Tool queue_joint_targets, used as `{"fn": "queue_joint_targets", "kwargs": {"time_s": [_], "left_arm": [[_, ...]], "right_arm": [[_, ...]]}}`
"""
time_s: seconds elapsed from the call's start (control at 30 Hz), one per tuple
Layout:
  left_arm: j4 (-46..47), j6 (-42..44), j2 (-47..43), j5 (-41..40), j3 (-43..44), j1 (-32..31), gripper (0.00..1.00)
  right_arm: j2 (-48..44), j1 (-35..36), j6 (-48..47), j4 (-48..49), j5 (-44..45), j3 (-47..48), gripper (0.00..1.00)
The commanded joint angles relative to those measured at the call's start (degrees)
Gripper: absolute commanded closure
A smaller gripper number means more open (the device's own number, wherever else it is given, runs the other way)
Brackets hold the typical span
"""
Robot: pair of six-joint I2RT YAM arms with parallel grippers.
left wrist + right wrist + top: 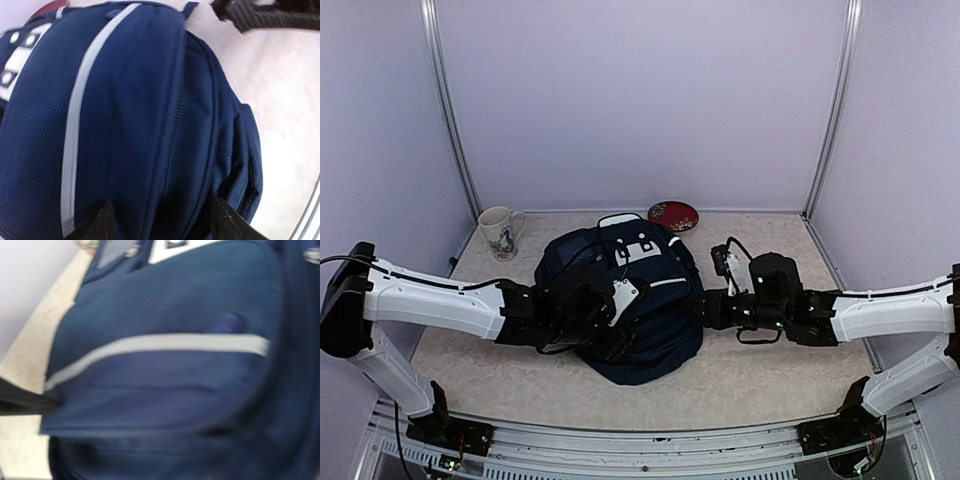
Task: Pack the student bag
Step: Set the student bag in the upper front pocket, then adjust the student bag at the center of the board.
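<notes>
The student bag [655, 345] lies in the middle of the desk [770, 385]. The left tool [165, 225] is over the bag's left part, its fingers [102, 222] wide apart with blue cloth between them. The right tool [708, 306] is right at the bag's right side. Its picture is blurry, so I cannot tell if it is wide or narrow.
</notes>
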Motion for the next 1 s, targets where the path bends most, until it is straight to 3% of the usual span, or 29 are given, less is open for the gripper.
{"fn": "queue_joint_targets", "kwargs": {"time_s": [0.0,0.13,0.33,0.47,0.73,0.87,0.97], "left_arm": [[-1.5,1.8,-5.3,2.1,-0.6,-2.1,0.27],[0.5,1.0,-11.8,5.1,-2.0,-1.0,0.17],[-0.8,-8.5,-16.1,5.5,-4.2,11.6,0.16],[-3.7,-14.2,-13.3,6.7,-4.9,20.2,0.3],[1.4,-20.0,-21.2,6.9,-15.0,21.3,0.77],[4.8,-20.5,-23.0,8.6,-22.2,21.3,0.85],[7.4,-17.9,-18.9,11.4,-23.9,19.9,0.84]], "right_arm": [[-4.8,-0.8,0.2,-8.9,6.6,-2.0,0.54],[-5.0,-1.4,1.2,-9.4,7.4,-3.2,0.35],[0.1,-3.6,3.0,-0.3,-1.0,-4.5,0.29],[4.7,-4.5,3.0,2.8,-4.7,-3.0,0.3],[3.1,-4.6,-0.5,-3.5,0.0,-1.1,0.37],[1.1,-4.6,-1.8,-5.1,0.9,-1.4,0.37],[0.5,-4.6,-2.5,-5.2,1.0,-1.3,0.37]]}}
